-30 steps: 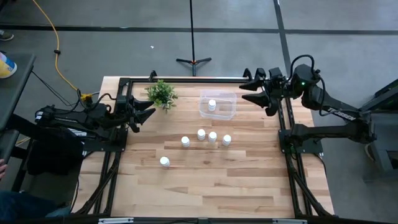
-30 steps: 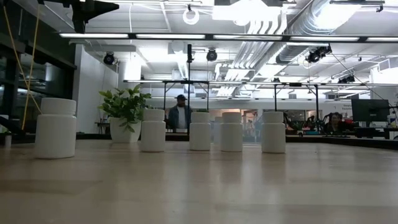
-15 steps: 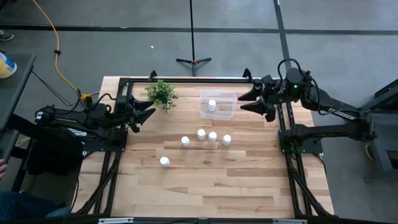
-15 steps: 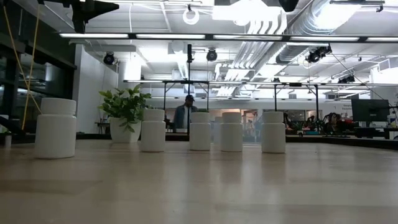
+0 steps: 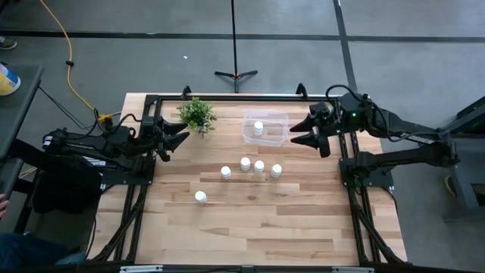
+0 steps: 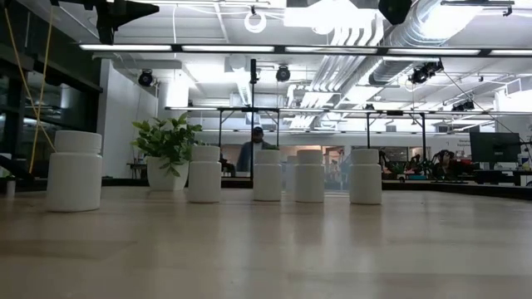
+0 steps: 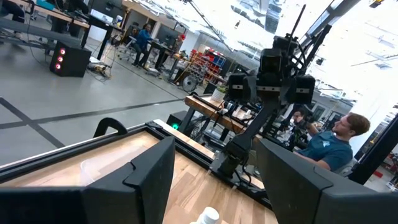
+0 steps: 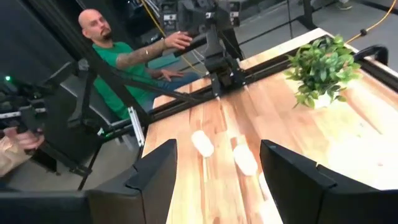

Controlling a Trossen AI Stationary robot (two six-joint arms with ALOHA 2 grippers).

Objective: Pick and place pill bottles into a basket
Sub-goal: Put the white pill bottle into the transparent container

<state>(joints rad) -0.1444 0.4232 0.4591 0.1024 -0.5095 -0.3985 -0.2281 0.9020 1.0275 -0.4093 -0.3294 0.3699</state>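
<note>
Five white pill bottles stand upright on the wooden table: three in a short row (image 5: 259, 166), one left of it (image 5: 226, 172) and one nearer (image 5: 200, 197). The low view shows them in a line (image 6: 267, 174). A further bottle (image 5: 258, 128) stands inside the clear basket (image 5: 277, 118) at the far middle. My right gripper (image 5: 293, 133) hovers open just right of the basket, pointing at it, with nothing between its fingers (image 8: 155, 180). My left gripper (image 5: 184, 135) waits open at the table's left edge, beside the plant.
A small green potted plant (image 5: 197, 115) stands at the far left, close to my left gripper. Black frame rails (image 5: 227, 97) run along the far, left and right edges. A person in green (image 8: 124, 68) sits beyond the left edge. The near half of the table has free room.
My right gripper has swung from the far right corner toward the near edge and a little left. It has sunk and tipped downward, and now stands beside the basket's right wall. Its fingers have stayed open. The bottles and the basket have not moved.
</note>
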